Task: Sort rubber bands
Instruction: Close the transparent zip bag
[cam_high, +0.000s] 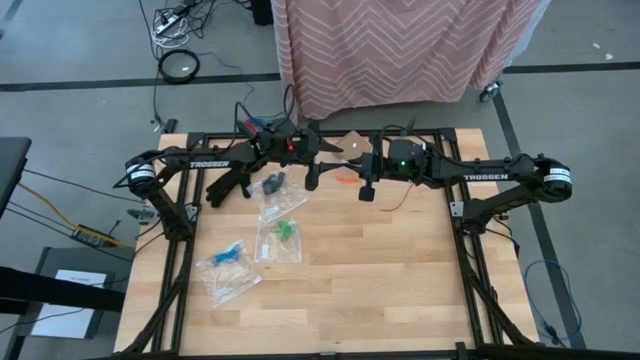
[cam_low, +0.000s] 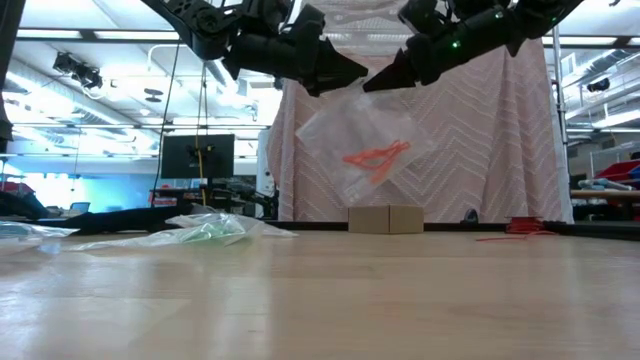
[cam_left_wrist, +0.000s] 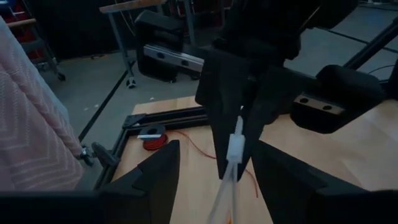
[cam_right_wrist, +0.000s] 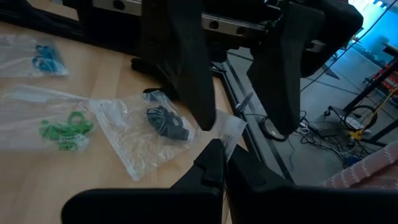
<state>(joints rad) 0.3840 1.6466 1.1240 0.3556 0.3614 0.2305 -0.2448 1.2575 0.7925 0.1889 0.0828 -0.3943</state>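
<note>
rubber bands (cam_low: 378, 157) — orange, light, floppy, inside held-up clear bag (cam_low: 365, 140) | right gripper (cam_right_wrist: 219, 152) clamps bag edge | left gripper (cam_left_wrist: 214, 163) spread wide — grip opposite edge

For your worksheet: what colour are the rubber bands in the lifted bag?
Orange rubber bands, clearest in the low view.

Left gripper (cam_left_wrist: 214, 171): fingers spread, lower frame. Right gripper (cam_left_wrist: 239, 140): centre, pinching bag edge (cam_left_wrist: 233, 152). Red cable (cam_left_wrist: 189, 143): table, lower left.

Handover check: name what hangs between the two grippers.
In the low view, a clear zip bag holding orange rubber bands hangs between the open left gripper and the right gripper, which pinches it.
</note>
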